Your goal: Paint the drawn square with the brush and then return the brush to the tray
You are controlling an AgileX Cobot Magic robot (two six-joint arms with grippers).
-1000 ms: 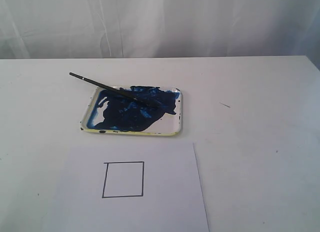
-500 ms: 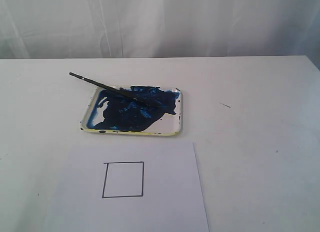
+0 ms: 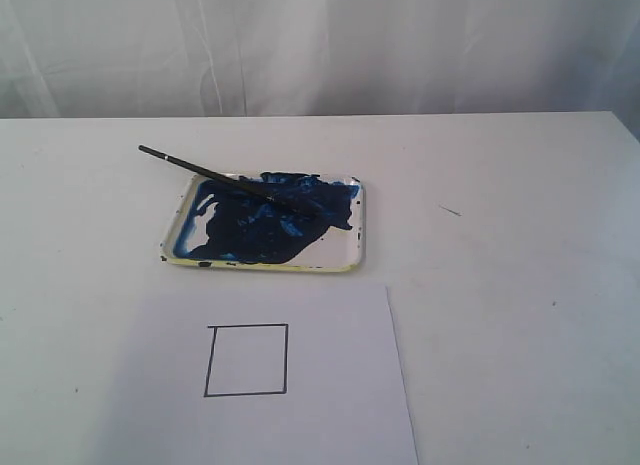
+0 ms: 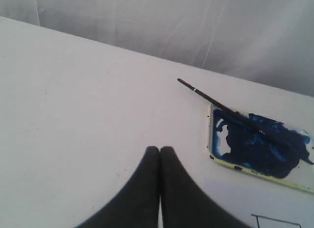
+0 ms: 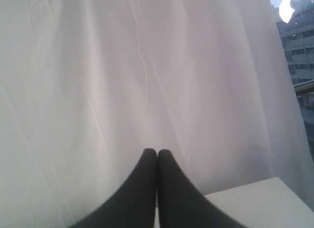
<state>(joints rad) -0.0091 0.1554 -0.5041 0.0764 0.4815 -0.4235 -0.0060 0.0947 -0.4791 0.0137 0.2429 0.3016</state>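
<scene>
The tray [image 3: 343,248], white with a yellowish rim and smeared dark blue, lies mid-table. The thin black brush [image 3: 205,172] rests across it, tip in the paint, handle sticking out past the far left corner. In front of the tray, the drawn square [image 3: 247,360] on a white paper sheet [image 3: 340,385] has a white inside. Neither gripper shows in the exterior view. My left gripper [image 4: 160,149] is shut and empty, above bare table well short of the tray [image 4: 212,139] and brush [image 4: 206,95]. My right gripper [image 5: 157,152] is shut and empty, facing the curtain.
A white curtain [image 3: 320,45] hangs behind the table's far edge. A small dark mark [image 3: 450,211] lies on the table to the right of the tray. The right wrist view shows a table corner [image 5: 260,203] and a window with buildings [image 5: 299,37].
</scene>
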